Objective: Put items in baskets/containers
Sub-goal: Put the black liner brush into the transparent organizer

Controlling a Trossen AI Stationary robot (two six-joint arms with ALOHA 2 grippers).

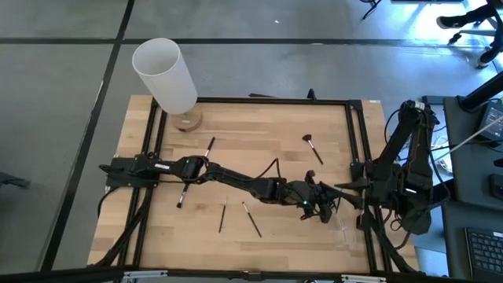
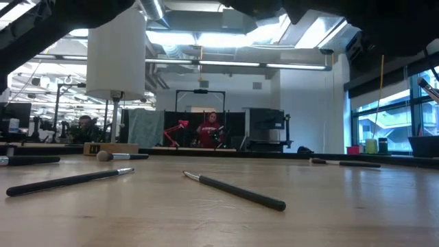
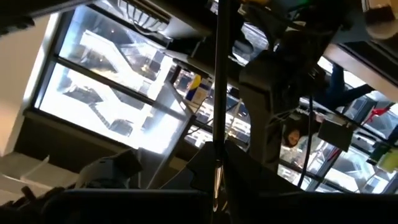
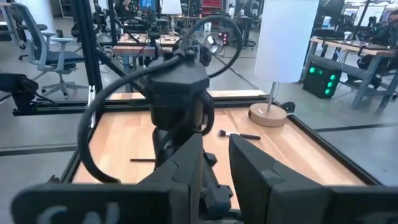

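Basically both grippers meet far from the white cylinder's (image 1: pixel 165 75) corner of the surface (image 1: pixel 236 141).
Left gripper (image 1: pixel 321 211) jaws pressed together; right gripper (image 1: pixel 339 189) jaws partly spread, contents unclear. Brushes (image 1: pixel 251 219) lie loose on the wood below the cylinder; flared brush (image 1: pixel 312 146) to its right.

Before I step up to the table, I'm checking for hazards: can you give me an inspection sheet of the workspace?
Surface: wooden table, black-framed.
Job's things: loose brushes scattered; clear container faint, near the right edge.
Clutter: white cylinder on a round wooden base.
Grippers: left tool shut on a held brush; right tool close by, facing it.
Cables: cable loops over the left arm.
Surroundings: person beyond the table.
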